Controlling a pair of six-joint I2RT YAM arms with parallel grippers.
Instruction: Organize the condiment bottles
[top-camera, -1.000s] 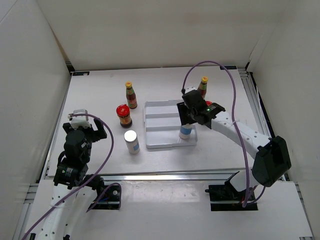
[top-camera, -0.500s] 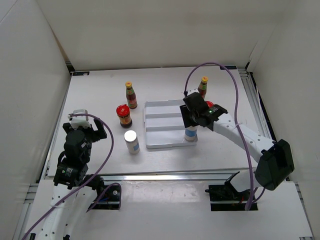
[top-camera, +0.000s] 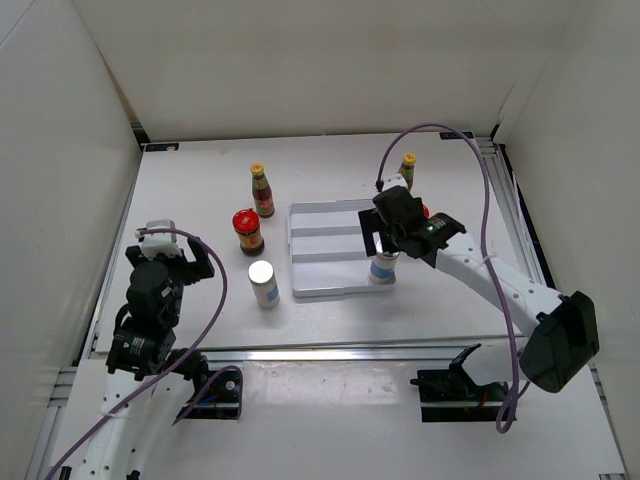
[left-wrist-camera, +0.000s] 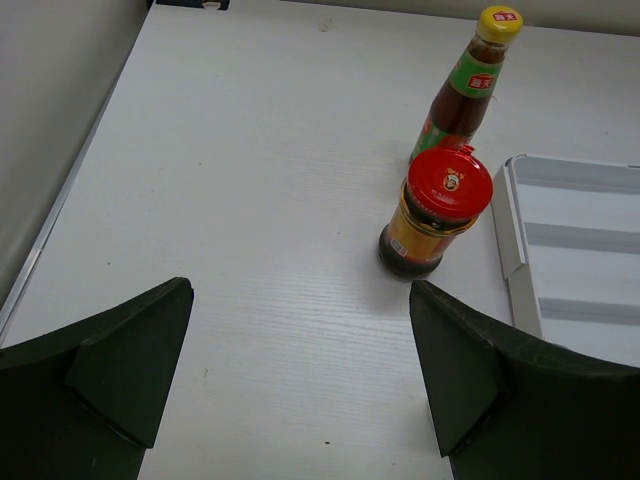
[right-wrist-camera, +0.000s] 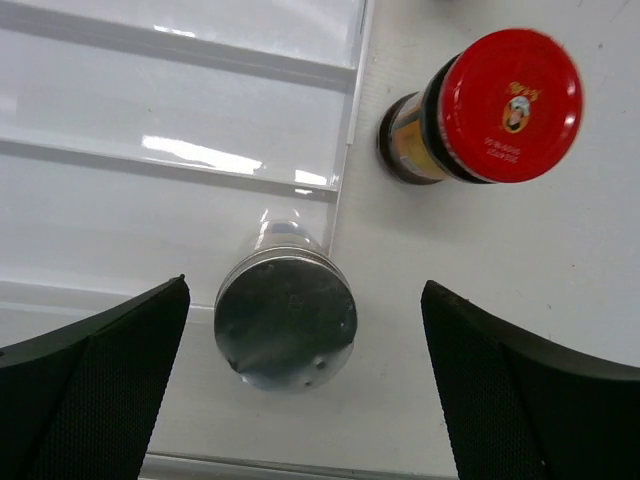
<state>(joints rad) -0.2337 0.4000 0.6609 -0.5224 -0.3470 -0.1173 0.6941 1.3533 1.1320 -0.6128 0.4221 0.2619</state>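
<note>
At lower-right corner of ridged white tray (top-camera: 325, 245), top view: white shaker (top-camera: 378, 268), silver top, upright; right jaws spread either side, not touching. Left of tray on counter (top-camera: 190, 190): 2nd shaker (top-camera: 263, 283), red-lidded jar (top-camera: 247, 230), sauce bottle (top-camera: 262, 190). Right: 2nd jar (right-wrist-camera: 480, 105), 2nd bottle (top-camera: 407, 170). Left jaws spread, empty. Approx. 1 of 6 placed, 5 to go.

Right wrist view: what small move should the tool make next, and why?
Probably lift the right tool straight up. It is open, fingers either side of the upright shaker at the right rim of the tray without touching it, so the shaker looks placed; the red-lidded jar waits just outside.
</note>
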